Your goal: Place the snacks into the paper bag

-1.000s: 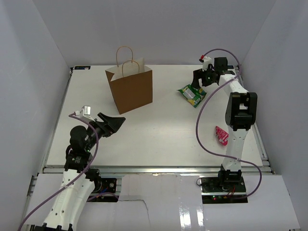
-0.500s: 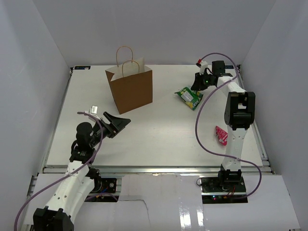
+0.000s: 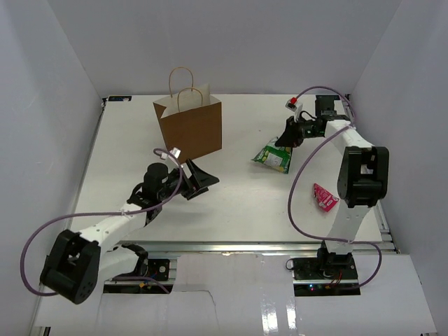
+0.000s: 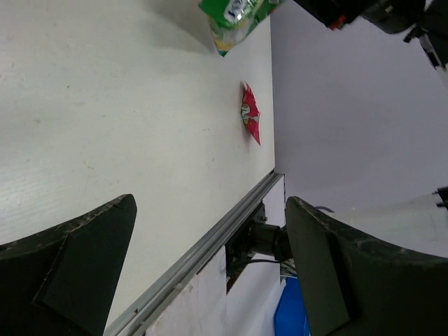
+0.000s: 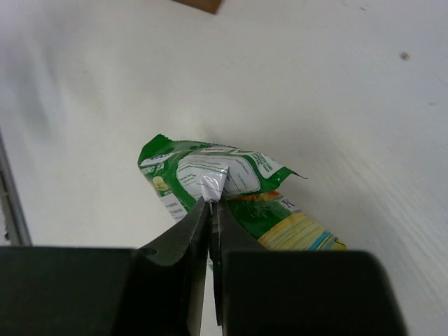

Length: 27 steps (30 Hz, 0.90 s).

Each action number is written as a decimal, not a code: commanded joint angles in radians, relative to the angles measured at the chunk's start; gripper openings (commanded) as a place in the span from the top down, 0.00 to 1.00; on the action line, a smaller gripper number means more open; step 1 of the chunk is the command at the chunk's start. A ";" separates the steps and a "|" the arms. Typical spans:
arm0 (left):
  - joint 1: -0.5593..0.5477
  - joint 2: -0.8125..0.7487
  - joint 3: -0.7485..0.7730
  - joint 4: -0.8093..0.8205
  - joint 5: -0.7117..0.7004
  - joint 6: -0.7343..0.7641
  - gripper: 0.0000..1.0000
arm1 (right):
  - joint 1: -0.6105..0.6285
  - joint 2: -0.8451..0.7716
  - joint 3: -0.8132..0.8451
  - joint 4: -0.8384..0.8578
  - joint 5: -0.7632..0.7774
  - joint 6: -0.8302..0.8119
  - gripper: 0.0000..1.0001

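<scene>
My right hand is clamped on a thin corner of the green packet, which dangles below it. The bag stands well off to its left. With so slight a pinch, I'd carry slowly, high, and release above the bag. My left hand gapes, holding nothing.

- The paper bag hides most of its own inside from the top view; what lies in it cannot be told.
- In the left wrist view the green-and-white packet is cut off by the top edge.
- The right tool covers that packet's near edge in its own view.
- A brown sliver at that view's top edge is too cropped to name.
- Print on the red-pink packet is too small to read.
</scene>
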 commanded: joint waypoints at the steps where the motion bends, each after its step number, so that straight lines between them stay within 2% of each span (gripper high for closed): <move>1: -0.030 0.104 0.084 0.114 -0.023 0.028 0.02 | 0.015 -0.192 -0.084 -0.036 -0.191 -0.085 0.92; 5: -0.053 0.267 0.179 0.162 0.013 0.068 0.02 | 0.053 -0.307 -0.211 -0.065 -0.230 -0.125 0.92; 10: -0.102 0.461 0.302 0.281 0.124 0.098 0.02 | 0.119 -0.418 -0.276 -0.078 -0.236 -0.135 0.92; 13: -0.145 0.509 0.352 0.317 0.203 0.146 0.02 | 0.148 -0.436 -0.300 -0.075 -0.232 -0.122 0.92; 20: -0.205 0.522 0.363 0.329 0.224 0.192 0.02 | 0.208 -0.429 -0.303 -0.056 -0.215 -0.096 0.92; 24: -0.221 0.552 0.369 0.330 0.230 0.180 0.15 | 0.237 -0.418 -0.291 -0.032 -0.209 -0.066 0.92; 25: -0.225 0.559 0.376 0.330 0.232 0.177 0.24 | 0.245 -0.415 -0.286 -0.025 -0.212 -0.058 0.92; 27: -0.228 0.575 0.379 0.330 0.235 0.171 0.33 | 0.250 -0.412 -0.280 -0.015 -0.210 -0.044 0.92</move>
